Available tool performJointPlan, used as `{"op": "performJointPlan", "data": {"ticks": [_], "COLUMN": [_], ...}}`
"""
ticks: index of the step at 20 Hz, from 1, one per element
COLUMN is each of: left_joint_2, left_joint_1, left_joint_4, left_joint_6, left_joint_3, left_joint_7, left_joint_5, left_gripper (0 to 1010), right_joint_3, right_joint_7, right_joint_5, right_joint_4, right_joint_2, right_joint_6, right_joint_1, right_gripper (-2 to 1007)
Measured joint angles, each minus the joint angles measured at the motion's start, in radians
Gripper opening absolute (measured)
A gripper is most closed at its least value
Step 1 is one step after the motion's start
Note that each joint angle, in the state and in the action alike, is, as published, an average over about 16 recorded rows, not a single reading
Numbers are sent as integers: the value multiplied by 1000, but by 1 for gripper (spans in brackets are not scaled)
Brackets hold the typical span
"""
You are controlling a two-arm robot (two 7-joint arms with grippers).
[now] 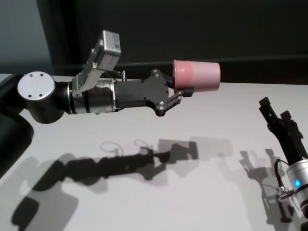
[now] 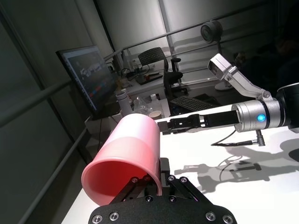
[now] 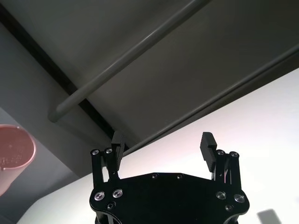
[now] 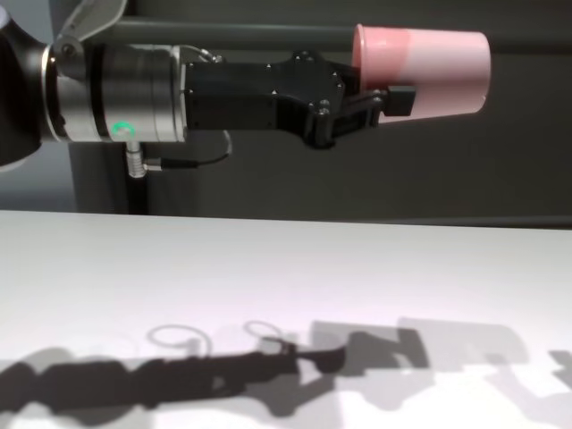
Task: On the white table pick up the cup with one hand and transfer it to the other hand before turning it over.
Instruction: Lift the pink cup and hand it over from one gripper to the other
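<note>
The pink cup (image 1: 197, 75) hangs on its side high above the white table (image 1: 216, 192), its mouth toward my left gripper (image 1: 185, 91) and its base pointing right. That gripper is shut on the cup's rim wall, as the chest view shows with the cup (image 4: 429, 71) and gripper (image 4: 393, 98) well above the tabletop (image 4: 268, 268). From the left wrist, the cup (image 2: 131, 149) sits right at the gripper (image 2: 154, 175). My right gripper (image 1: 275, 109) stands open at the table's right, lower than the cup and apart from it. Its wrist view shows the open gripper (image 3: 163, 144) with the cup (image 3: 14, 154) off to one side.
A dark wall runs behind the table's far edge. In the left wrist view, the right gripper (image 2: 173, 123) reaches in over the table, and a monitor (image 2: 86, 77) and desks with chairs stand beyond it.
</note>
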Motion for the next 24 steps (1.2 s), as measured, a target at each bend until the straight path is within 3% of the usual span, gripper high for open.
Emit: {"op": "performJointPlan", "data": {"ticks": [7, 12, 24], "left_joint_2": [0, 0, 0], "left_joint_1": [0, 0, 0], "left_joint_4": [0, 0, 0], "left_joint_6": [0, 0, 0], "left_joint_3": [0, 0, 0], "left_joint_7": [0, 0, 0], "left_joint_5": [0, 0, 0], "left_gripper": [50, 50, 50], "right_joint_3": [51, 80, 125], "right_joint_7": [46, 62, 34], "right_joint_5": [245, 403, 698], "right_joint_4": [7, 13, 24], "right_joint_2": [-31, -50, -82], "right_joint_6": [114, 195, 360], "right_joint_1": [22, 38, 62], "right_gripper": [1003, 1003, 1003]}}
